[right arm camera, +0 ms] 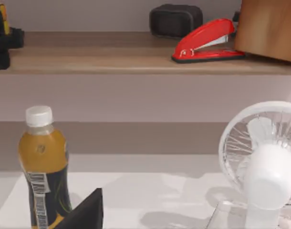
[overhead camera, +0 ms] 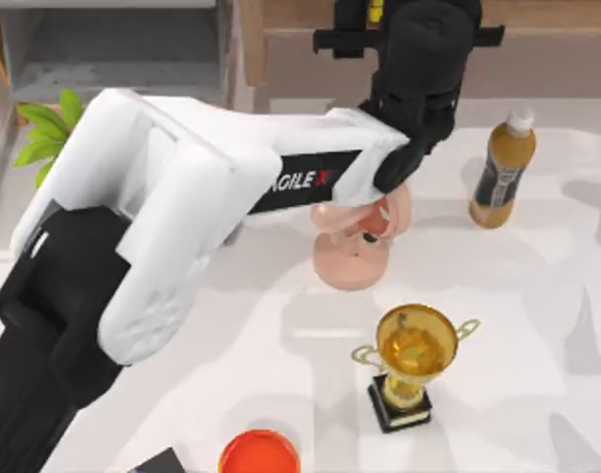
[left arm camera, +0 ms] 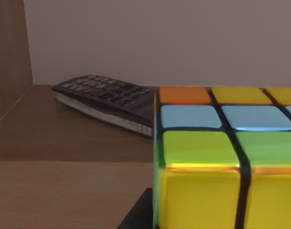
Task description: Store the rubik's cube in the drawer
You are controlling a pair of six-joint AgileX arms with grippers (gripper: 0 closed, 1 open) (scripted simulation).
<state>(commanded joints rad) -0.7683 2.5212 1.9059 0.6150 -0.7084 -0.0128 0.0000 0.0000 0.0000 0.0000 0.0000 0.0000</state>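
The cube (left arm camera: 222, 157) sat on the long brown shelf (overhead camera: 547, 14) at the 12 o'clock edge of the desk (overhead camera: 537, 325), and the left arm's jaws (overhead camera: 394, 34) were right at it. In the left wrist view it loomed directly ahead with one dark finger (left arm camera: 136, 214) beside its lower corner. Whether the jaws were pinching the cube or merely flanking it, I could not tell. The relation that mattered was cube to drawer (overhead camera: 113, 69). Seen from above, the open drawer lay at about 9 o'clock from the cube, well apart, so the carry would probably have run sideways along the back edge above the plant (overhead camera: 46, 128). Being a cube, it offered no long axis to line up. The left arm was clearly the nearer one, while the right arm's jaws (right arm camera: 86, 212) were out of the top view, their spread not readable. Counted, there was one each of cube, drawer, bottle, plant, trophy (overhead camera: 414, 355), pink figure (overhead camera: 355, 261), red dish (overhead camera: 259, 455), fan (right arm camera: 267, 162), stapler (right arm camera: 207, 43) and keypad gadget (left arm camera: 107, 98) — the last lying just beside the cube.
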